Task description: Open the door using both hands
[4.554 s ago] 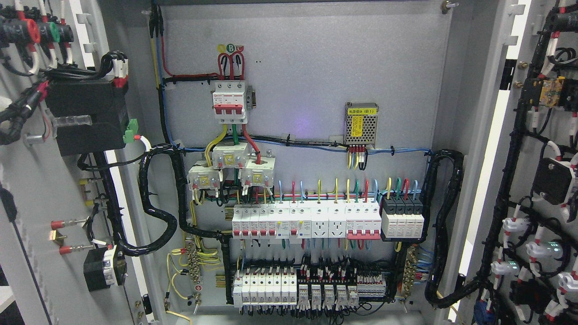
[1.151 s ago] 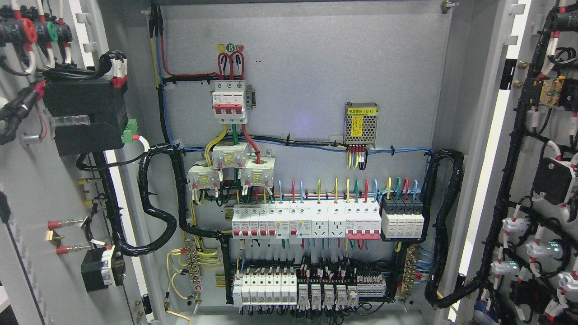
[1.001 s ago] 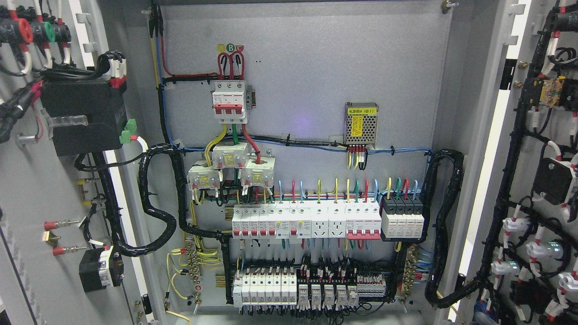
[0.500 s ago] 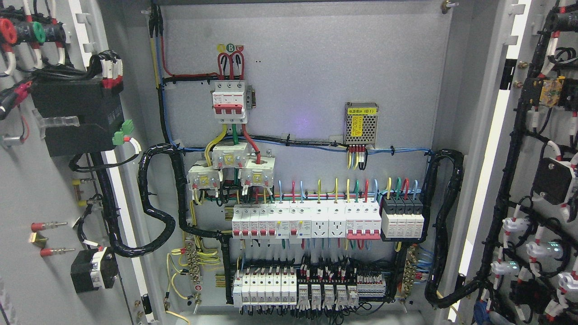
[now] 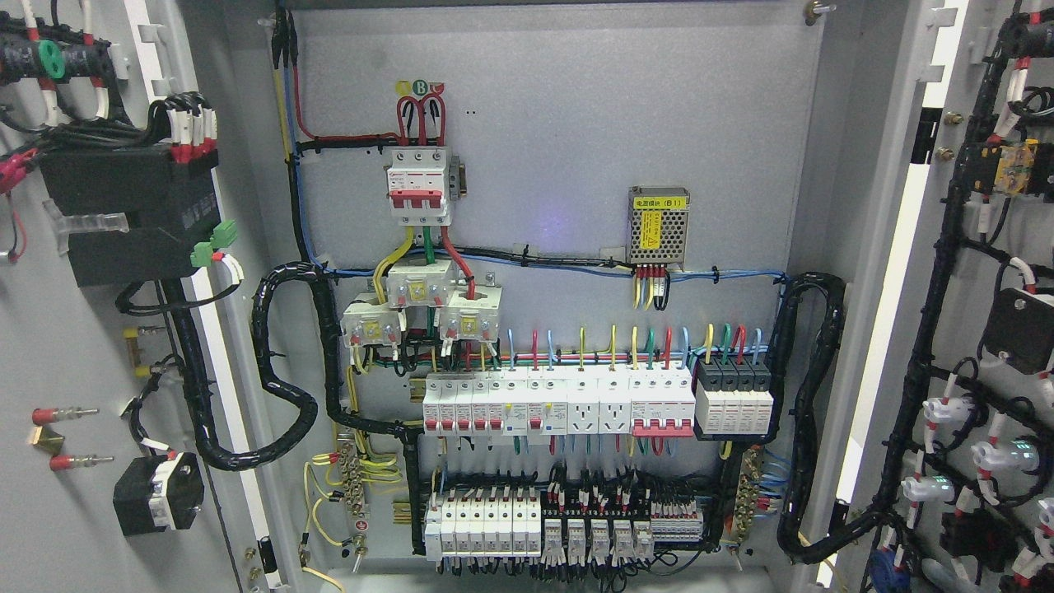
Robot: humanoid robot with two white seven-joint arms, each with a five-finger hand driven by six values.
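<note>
- The left door (image 5: 66, 346) stands swung wide open at the left edge, its inner face carrying a black box (image 5: 132, 216) and wiring.
- Between the doors, the cabinet's back panel (image 5: 576, 123) shows rows of breakers (image 5: 560, 403).
- The right door (image 5: 988, 329) stands open at the right edge.
- Neither hand shows, so I can't tell their state.

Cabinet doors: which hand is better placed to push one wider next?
Neither left nor right can be picked: no hand shows in the head view. The left door and right door both stand swung out, with the back panel fully exposed.
</note>
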